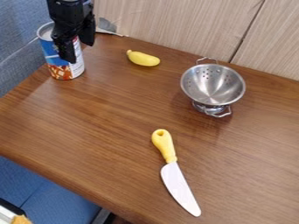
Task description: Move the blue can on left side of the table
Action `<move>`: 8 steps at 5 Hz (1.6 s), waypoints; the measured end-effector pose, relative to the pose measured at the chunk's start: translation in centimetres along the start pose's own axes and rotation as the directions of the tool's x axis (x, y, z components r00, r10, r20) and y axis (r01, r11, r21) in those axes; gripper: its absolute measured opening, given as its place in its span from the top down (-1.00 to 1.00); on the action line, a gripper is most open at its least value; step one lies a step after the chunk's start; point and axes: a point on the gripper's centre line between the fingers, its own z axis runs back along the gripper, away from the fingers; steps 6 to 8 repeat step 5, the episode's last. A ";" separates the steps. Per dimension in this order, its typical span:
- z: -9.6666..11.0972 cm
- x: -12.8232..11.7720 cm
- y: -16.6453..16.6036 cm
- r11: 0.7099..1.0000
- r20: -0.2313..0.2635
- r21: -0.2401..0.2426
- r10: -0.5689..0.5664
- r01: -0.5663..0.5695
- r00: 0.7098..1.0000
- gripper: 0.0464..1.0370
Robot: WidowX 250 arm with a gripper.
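I see a blue, white and orange-red cylindrical metal can (62, 70) upright; it's at the upper left of the brown wooden table (105, 118).

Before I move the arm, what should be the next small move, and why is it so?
I would probably raise the gripper slowly, straight up. The blue-labelled tin can already stands upright at the left side of the table, and the fingers are apart, overlapping the can in view, so a sideways move might tip it.
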 end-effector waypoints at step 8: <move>8.1 -3.6 0.8 0.962 -0.146 -0.099 -0.267 0.255 0.952 -0.93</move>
